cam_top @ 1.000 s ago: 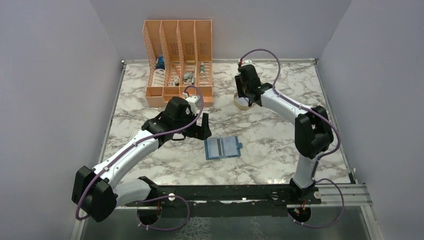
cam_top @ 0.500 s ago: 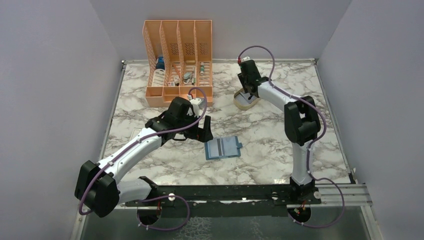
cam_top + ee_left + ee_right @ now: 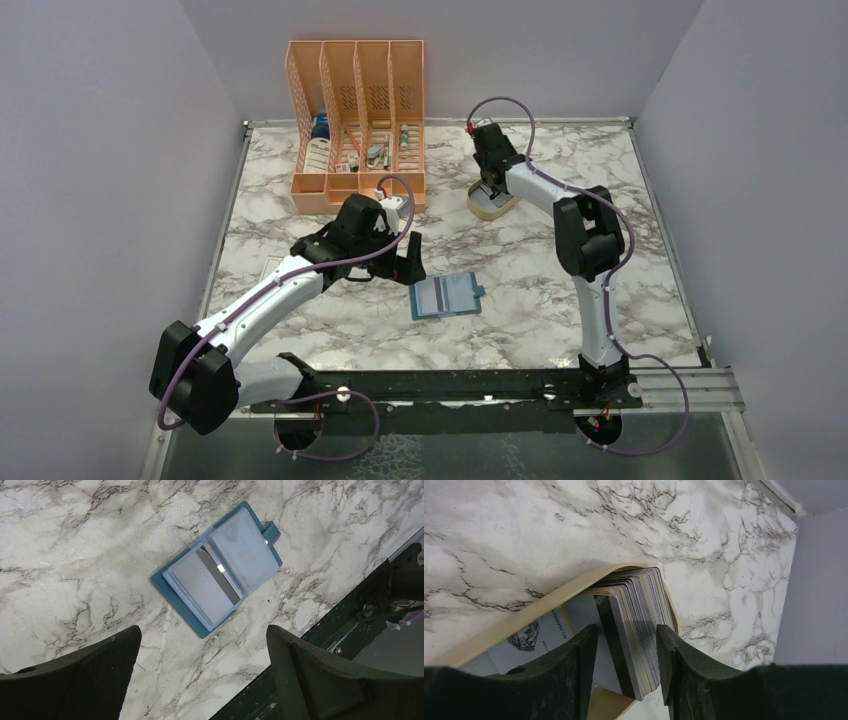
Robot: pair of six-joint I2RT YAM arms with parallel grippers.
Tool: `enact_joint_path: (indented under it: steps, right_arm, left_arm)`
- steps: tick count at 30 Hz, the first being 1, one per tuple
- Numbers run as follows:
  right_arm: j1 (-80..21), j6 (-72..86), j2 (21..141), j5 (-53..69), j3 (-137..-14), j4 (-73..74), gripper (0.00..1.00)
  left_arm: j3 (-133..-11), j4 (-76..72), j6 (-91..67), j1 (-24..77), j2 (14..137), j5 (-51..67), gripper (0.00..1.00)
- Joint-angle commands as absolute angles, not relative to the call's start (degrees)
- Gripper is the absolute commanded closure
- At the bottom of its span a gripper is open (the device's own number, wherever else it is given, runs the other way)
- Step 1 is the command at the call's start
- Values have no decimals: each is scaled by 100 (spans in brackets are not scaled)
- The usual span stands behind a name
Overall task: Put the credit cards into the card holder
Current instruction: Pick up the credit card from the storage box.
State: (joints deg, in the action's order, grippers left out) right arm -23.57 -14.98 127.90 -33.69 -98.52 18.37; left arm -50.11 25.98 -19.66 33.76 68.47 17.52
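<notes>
The credit cards [image 3: 639, 620] stand on edge as a tightly packed, slightly fanned stack in the lower middle of the right wrist view. The front one is grey with a dark stripe. They look thin, stiff, light and slick, so a single card is best pinched across its flat faces near the top edge; squeezing the whole stack would likely make cards slide against each other or come up together. They sit in a beige oval tray [image 3: 544, 607], which lies right of centre near the top of the overhead view. Under them in the tray lies a pale printed card with a diamond drawing. The right gripper [image 3: 627, 630] reaches down into the tray with one finger on either side of the stack, jaws partly apart. I cannot tell whether they press on the cards or only flank them. The card holder [image 3: 250, 555] lies open and flat on the marble table [image 3: 75, 545], in the middle of the overhead view and well apart from the tray. A grey striped card [image 3: 202, 585] is in its left half; the right half looks empty. The left gripper [image 3: 202, 630] hovers above it, spread wide, holding nothing. An orange file rack [image 3: 355, 110] at the upper left holds small items.
</notes>
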Motion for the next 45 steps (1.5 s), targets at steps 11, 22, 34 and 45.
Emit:
enact_joint_path:
  steps: [11,22,34,45]
  right_arm:
    - [-2319,-1727,12617,-3762,-9800,1499,61]
    - [-2306,-1817,12507,-3673,-9870,1522,70]
    - [-2315,-1487,12318,-3397,-9884,1866,80]
    - [-2320,-1178,11966,-3036,-9816,2221,94]
  left_arm:
    - [-4948,2691,-1820,3357,6689,1834,1]
    - [-4957,2714,-1819,3349,6688,1834,1]
    - [-4983,2715,-1800,3145,6949,2407,1]
    - [-4948,2734,-2044,3104,6881,2167,1]
